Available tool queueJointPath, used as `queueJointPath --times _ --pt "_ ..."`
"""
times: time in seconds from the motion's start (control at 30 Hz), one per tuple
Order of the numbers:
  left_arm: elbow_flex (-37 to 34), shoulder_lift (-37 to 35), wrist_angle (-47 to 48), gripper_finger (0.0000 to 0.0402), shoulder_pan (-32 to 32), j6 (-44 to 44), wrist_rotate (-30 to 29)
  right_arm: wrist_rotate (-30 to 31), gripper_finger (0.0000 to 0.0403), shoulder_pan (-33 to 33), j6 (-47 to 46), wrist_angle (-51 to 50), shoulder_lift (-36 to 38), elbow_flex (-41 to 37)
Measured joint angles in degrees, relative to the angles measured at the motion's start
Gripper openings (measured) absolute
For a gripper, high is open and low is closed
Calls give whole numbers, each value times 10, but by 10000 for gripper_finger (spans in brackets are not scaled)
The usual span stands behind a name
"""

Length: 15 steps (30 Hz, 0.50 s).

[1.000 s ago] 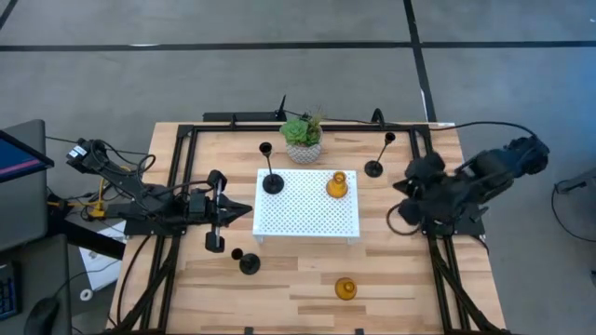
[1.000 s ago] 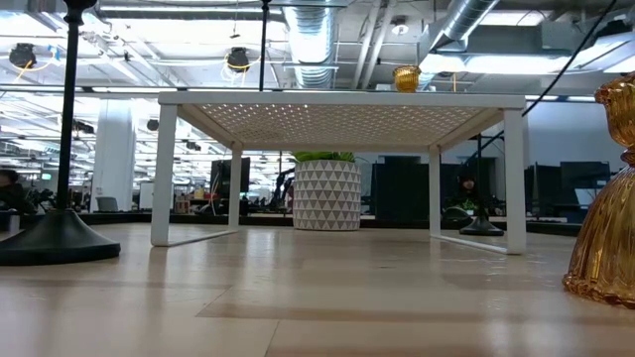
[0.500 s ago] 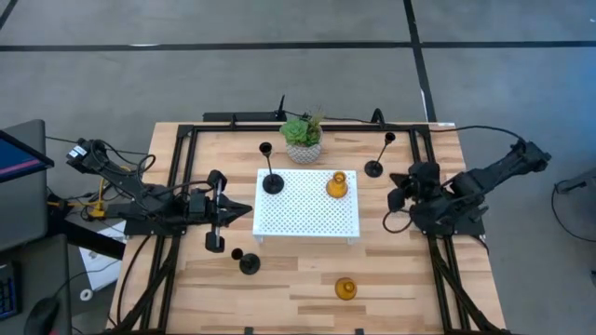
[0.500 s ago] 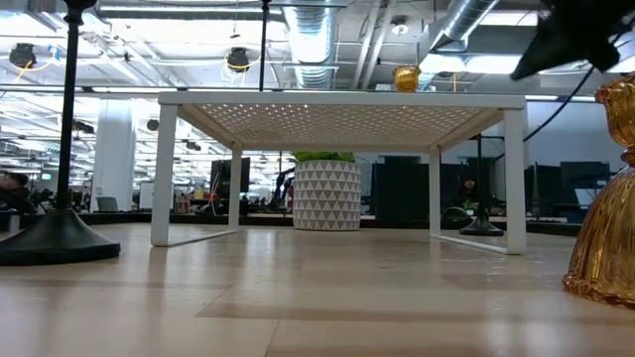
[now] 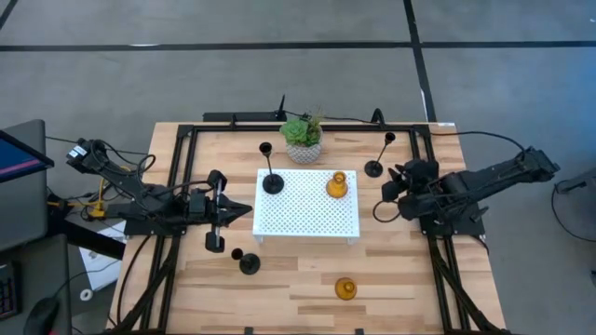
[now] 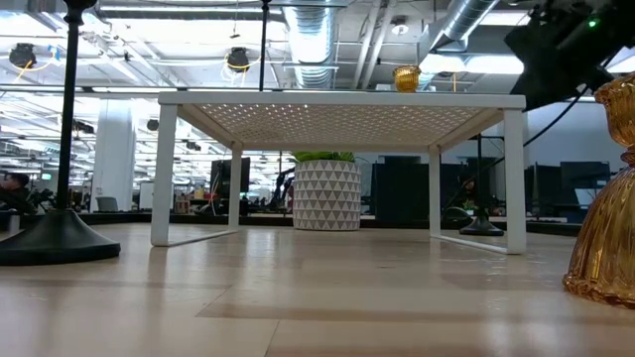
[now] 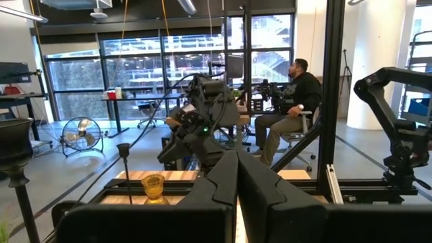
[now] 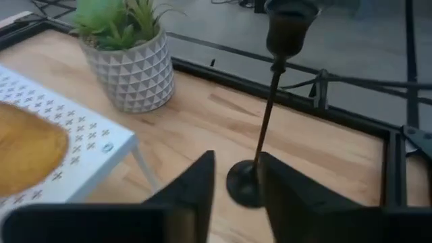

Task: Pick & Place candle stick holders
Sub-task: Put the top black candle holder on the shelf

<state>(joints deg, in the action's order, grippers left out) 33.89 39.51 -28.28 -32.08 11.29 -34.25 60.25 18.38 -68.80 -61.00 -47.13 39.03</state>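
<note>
A white perforated stand (image 5: 307, 209) sits mid-table. On it stand a tall black candle stick holder (image 5: 271, 181) and an amber one (image 5: 337, 184). A second tall black holder (image 5: 374, 167) rests by its round base (image 8: 244, 183) on the wood at the far right. A tall black holder (image 5: 250, 263) and another amber one (image 5: 345, 288) stand on the table's near part. My right gripper (image 8: 236, 181) is open, just short of the far-right holder's base and touching nothing. My left gripper (image 5: 244, 210) is shut and empty, left of the stand.
A green plant in a white patterned pot (image 5: 303, 141) stands behind the stand, near the far edge. A black metal frame (image 5: 182, 186) runs along the table's sides. In the left wrist view a person (image 7: 297, 91) sits in the room beyond.
My right arm has stretched out from its folded pose at the table's right edge. Its gripper has moved left toward the tall black holder at the far right, and it now shows at the top right of the low view. Nothing on the table has moved.
</note>
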Motion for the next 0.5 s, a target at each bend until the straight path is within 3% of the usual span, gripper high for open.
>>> queueJointPath --times 0.23,0.5 --pt "0 0 0 7 0 0 0 -2 211 -71 21 15 -8 0" --pt "0 0 0 7 0 0 0 -41 219 -152 147 100 -36 1"
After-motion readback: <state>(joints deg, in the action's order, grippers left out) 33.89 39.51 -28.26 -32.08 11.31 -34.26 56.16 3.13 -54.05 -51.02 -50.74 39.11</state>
